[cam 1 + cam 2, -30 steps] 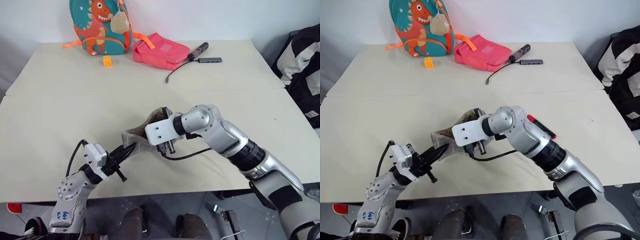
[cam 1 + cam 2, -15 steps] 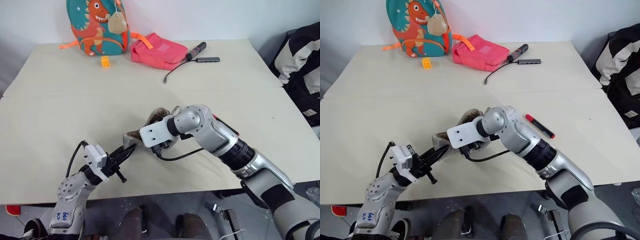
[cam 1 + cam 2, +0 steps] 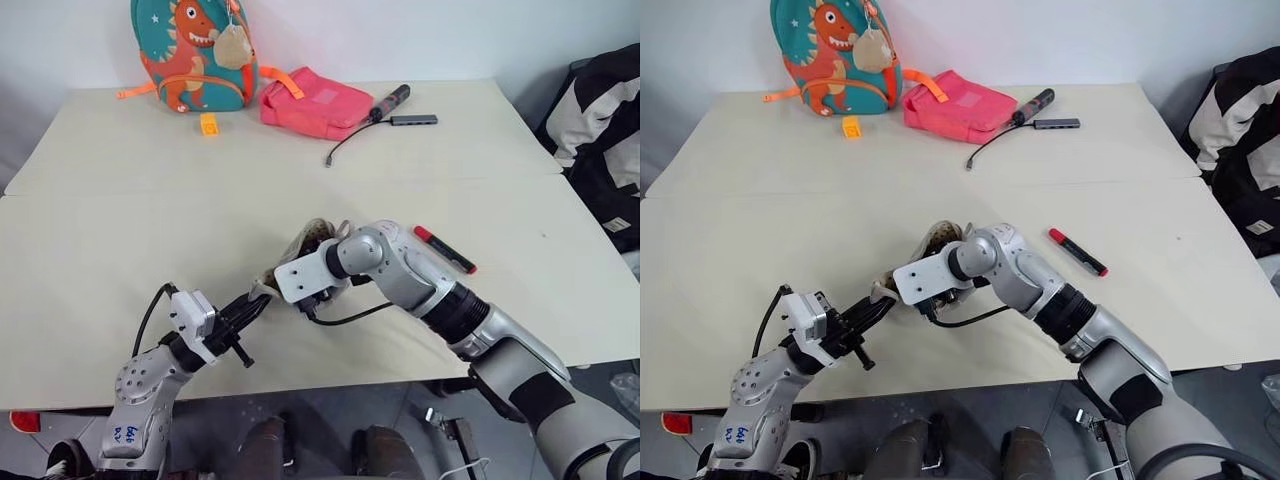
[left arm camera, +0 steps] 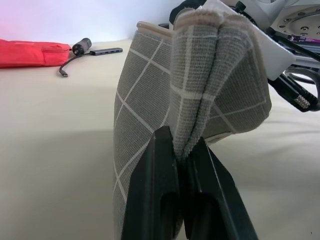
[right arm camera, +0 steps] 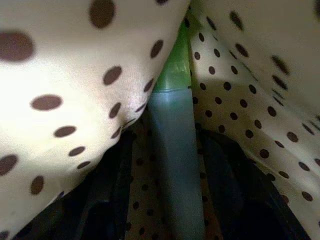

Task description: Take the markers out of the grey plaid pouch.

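Head view: the grey plaid pouch (image 3: 300,252) sits centre frame, long axis running lower left to upper right. The left gripper (image 3: 262,299) pinches its lower-left end. The right gripper (image 3: 928,303) is pushed into its mouth, can't tell how wide. The dark marker (image 3: 445,249) lies right of centre.

Left wrist: fingers (image 4: 157,165) clamped on plaid fabric.

Right wrist: the green marker (image 5: 172,125) lies lengthwise between dotted lining.

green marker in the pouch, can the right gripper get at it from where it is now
Probably yes: the right gripper is inside the grey plaid pouch, and the green marker lies straight ahead between its open fingers, with lining close on both sides.
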You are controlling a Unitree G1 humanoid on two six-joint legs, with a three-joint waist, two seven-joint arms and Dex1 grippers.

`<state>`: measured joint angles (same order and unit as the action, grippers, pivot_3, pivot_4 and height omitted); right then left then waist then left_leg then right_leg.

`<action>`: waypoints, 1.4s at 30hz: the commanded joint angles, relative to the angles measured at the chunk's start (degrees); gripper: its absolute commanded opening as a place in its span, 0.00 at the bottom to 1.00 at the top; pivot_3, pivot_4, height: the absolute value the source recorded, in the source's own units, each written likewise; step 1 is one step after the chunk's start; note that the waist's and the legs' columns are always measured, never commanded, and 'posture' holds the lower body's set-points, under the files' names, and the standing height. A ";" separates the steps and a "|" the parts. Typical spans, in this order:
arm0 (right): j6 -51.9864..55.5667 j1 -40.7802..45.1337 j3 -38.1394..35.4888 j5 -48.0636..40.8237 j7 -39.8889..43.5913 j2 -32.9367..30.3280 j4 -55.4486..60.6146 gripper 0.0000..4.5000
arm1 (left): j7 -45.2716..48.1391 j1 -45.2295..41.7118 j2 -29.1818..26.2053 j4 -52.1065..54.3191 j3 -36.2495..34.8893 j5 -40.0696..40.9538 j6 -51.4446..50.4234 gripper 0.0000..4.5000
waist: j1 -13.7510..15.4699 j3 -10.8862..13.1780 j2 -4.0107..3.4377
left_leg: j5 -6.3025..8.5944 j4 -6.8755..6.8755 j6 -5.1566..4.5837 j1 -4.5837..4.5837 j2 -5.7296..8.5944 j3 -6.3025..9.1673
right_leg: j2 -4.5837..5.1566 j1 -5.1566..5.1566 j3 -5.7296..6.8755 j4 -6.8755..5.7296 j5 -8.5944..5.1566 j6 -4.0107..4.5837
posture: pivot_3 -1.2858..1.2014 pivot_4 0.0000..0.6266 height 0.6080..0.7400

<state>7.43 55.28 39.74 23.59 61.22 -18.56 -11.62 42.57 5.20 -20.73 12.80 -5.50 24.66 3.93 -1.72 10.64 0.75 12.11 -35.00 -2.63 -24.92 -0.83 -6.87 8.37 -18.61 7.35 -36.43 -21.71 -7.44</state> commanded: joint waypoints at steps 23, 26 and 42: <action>23.21 -2.34 -19.88 -25.01 14.38 -12.11 27.60 0.09 | -0.35 -0.43 0.13 0.47 -0.63 0.84 2.13 0.00 | 0.14 0.00 0.00 | 0.04 0.08 0.03 -0.13 -0.02 0.09 | 0.12 0.00 0.04 0.41 -0.01 0.01 | 0.52 0.24 1.00; 24.37 -1.69 -21.59 -27.29 13.60 -13.97 27.64 0.09 | -0.23 -0.50 -0.05 0.30 -0.55 0.73 2.23 0.00 | 0.33 0.00 0.00 | 0.05 0.04 0.00 -0.16 0.01 0.12 | 0.17 0.04 0.04 0.46 0.00 0.00 | 0.52 0.24 1.00; 26.87 -4.69 -31.95 -30.96 6.39 -30.68 19.30 0.09 | -1.20 0.12 -0.05 0.16 -2.66 2.35 0.96 0.00 | 1.24 -0.04 0.08 | 0.10 0.01 -0.07 -0.18 0.04 0.14 | 0.22 0.06 -0.02 0.58 0.01 -0.01 | 0.52 0.24 1.00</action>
<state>37.72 52.78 5.78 -10.88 67.19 -47.06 8.69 41.59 5.25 -20.54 12.44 -7.28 25.99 4.98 -0.48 10.60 0.83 12.23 -34.99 -2.71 -25.09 -0.79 -6.77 8.58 -18.54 7.31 -35.83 -21.69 -7.47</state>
